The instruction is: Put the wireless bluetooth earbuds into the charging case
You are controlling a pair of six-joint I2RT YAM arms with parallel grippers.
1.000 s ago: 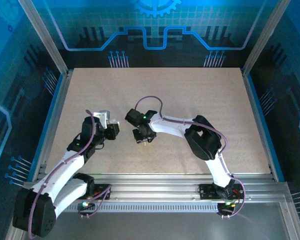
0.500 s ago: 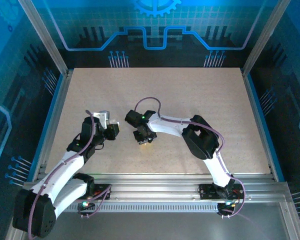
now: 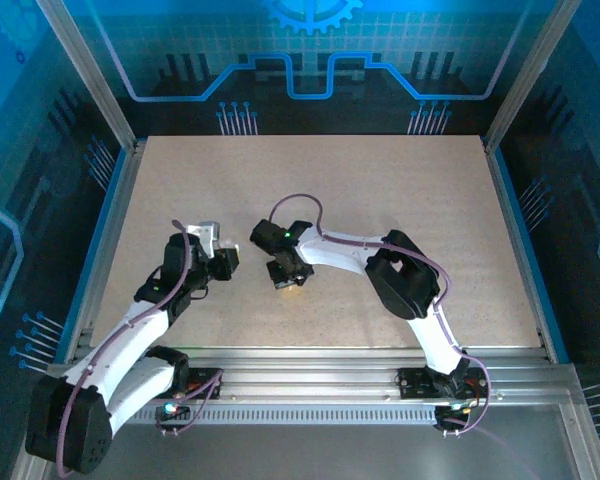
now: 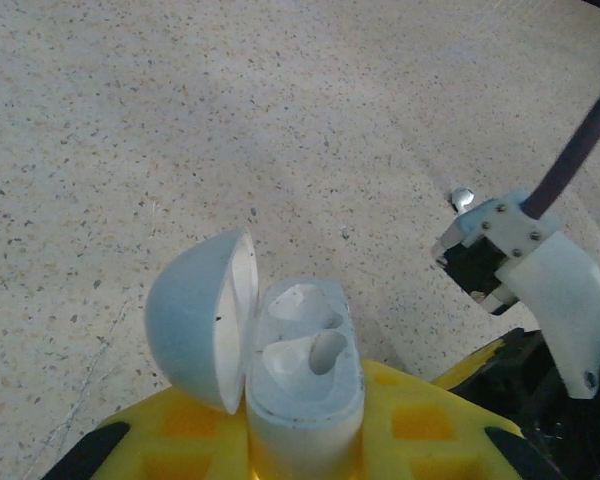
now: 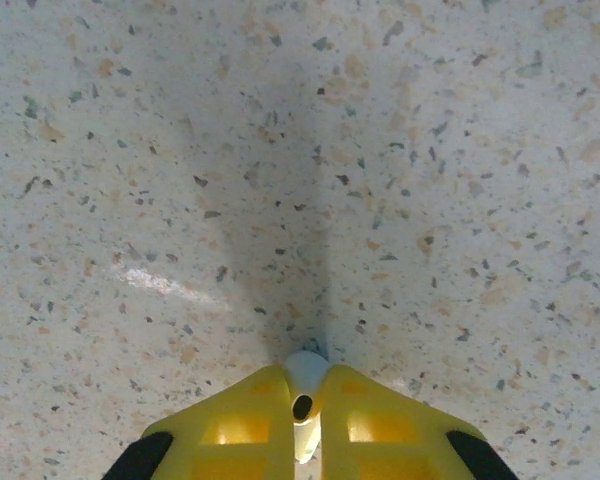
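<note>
Left gripper (image 4: 302, 435) clenched on case (image 4: 305, 345). Lid (image 4: 195, 320) open, both holes (image 4: 305, 345) look empty. Right gripper (image 5: 302, 405) pinches white earbud (image 5: 304, 372) down at table (image 5: 430, 150), near, right of case. Done: case open, earbud caught. Left: lift earbud, push into hole.

Speckled beige tabletop (image 3: 380, 200), blue-trimmed at both sides, aluminium rail (image 3: 320, 362) along its near edge

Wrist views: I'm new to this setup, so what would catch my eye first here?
In the left wrist view, the open charging case stands clamped in the left gripper, its lid hinged open beside it. In the right wrist view, the right gripper pinches a small white earbud over the speckled table.
</note>
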